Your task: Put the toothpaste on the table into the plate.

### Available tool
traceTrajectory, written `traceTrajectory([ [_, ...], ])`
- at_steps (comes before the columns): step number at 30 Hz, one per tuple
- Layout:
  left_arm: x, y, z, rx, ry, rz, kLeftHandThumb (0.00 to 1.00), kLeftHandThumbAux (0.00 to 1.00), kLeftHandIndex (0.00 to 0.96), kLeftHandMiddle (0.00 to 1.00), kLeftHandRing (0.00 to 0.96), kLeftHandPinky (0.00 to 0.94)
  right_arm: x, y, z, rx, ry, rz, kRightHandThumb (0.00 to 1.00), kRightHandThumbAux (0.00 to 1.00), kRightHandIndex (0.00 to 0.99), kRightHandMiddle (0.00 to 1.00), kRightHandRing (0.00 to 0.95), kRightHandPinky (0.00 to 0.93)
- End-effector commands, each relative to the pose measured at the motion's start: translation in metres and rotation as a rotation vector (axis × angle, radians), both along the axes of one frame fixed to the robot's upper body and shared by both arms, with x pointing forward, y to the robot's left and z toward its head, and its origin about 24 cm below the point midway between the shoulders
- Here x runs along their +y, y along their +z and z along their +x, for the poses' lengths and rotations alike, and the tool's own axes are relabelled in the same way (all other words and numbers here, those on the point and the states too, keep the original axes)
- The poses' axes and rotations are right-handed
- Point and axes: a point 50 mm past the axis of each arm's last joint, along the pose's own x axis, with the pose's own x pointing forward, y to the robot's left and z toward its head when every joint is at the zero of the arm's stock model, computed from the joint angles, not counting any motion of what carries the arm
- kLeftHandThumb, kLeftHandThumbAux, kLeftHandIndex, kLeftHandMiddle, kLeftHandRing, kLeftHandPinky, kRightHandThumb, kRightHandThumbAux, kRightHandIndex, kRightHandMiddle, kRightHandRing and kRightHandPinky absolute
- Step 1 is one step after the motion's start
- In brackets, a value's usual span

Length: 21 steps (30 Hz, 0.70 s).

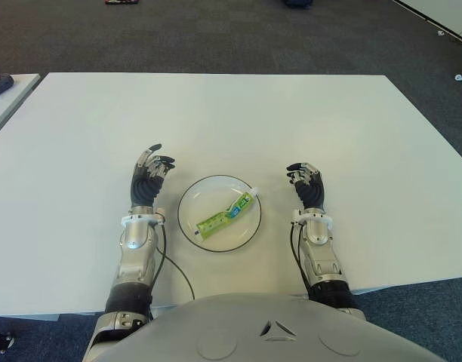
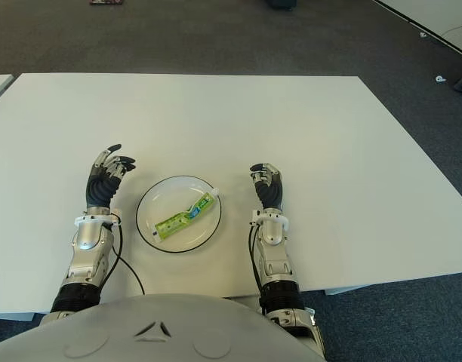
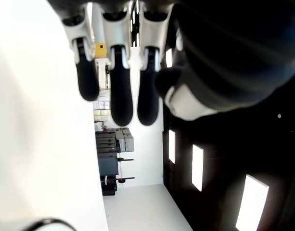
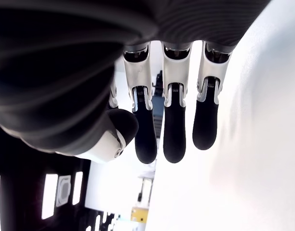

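The white bench (image 1: 216,113) is the largest thing here, and the plate (image 1: 187,220) sits near its front edge; everything else is placed from that plate. The left hand (image 1: 149,177) shows just left of the plate, the right hand (image 1: 307,185) a little farther off on its right. Both wrist views show fingers half curled, holding nothing. The tube (image 1: 225,215) lies inside the plate, flat on its bottom, its long axis running diagonally from the near left up toward the far right rim, cap end pointing toward the right hand. Judging by this, the task looks complete; neither hand needs to reach, though the left is nearer.
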Motion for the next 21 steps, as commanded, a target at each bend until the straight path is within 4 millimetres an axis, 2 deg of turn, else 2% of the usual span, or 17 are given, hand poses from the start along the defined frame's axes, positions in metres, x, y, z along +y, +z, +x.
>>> traceTrajectory([
  [1,-0.0041,-0.005,-0.0031,0.026,-0.021,0.033,0.704,0.716,0.433,0.591,0.57,0.55,0.0024,0.002,0.0017,-0.013,-0.003,0.007,0.71,0.732,0.42,0.444,0.443,0.457],
  [9,-0.0051,-0.0101,-0.0083,0.093,-0.019,0.048,0.704,0.716,0.431,0.577,0.555,0.517,0.0045,0.0037,0.0027,-0.024,0.015,0.01,0.709,0.733,0.42,0.442,0.444,0.456],
  [21,-0.0084,-0.0119,-0.0095,0.139,-0.009,0.063,0.704,0.717,0.429,0.562,0.556,0.526,0.0055,0.0037,0.0042,-0.01,0.036,0.0,0.708,0.732,0.419,0.441,0.44,0.451],
])
